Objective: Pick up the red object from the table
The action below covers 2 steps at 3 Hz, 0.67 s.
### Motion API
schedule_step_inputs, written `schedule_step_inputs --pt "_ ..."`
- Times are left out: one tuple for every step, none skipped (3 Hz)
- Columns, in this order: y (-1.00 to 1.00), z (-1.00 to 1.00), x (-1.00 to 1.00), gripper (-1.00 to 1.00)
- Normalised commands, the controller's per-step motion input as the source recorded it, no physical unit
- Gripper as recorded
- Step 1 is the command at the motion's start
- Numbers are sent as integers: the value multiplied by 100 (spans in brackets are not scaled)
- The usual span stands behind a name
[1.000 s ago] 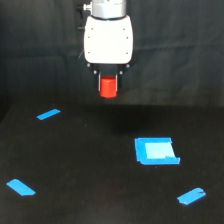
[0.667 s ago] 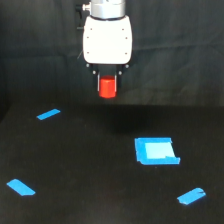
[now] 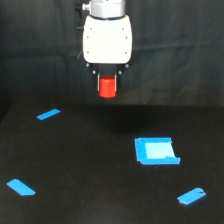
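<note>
The red object (image 3: 107, 86) is a small bright red-orange cylinder held between my gripper's dark fingers, well above the black table (image 3: 90, 165). My gripper (image 3: 107, 84) hangs from the white arm body (image 3: 107, 39) at the top centre of the exterior view and is shut on the red object. The fingers cover the cylinder's upper sides; its lower half shows.
A blue square patch (image 3: 156, 150) lies on the table toward the exterior view's right. Blue tape strips lie at the left (image 3: 48, 114), the lower left (image 3: 20, 187) and the lower right (image 3: 191, 196). A dark backdrop stands behind the table.
The gripper has stayed at about the same height with the red object still held in it. Nothing on the table has moved.
</note>
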Motion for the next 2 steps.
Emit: schedule_step_inputs --pt "6 10 8 -100" --pt "5 -3 6 -96"
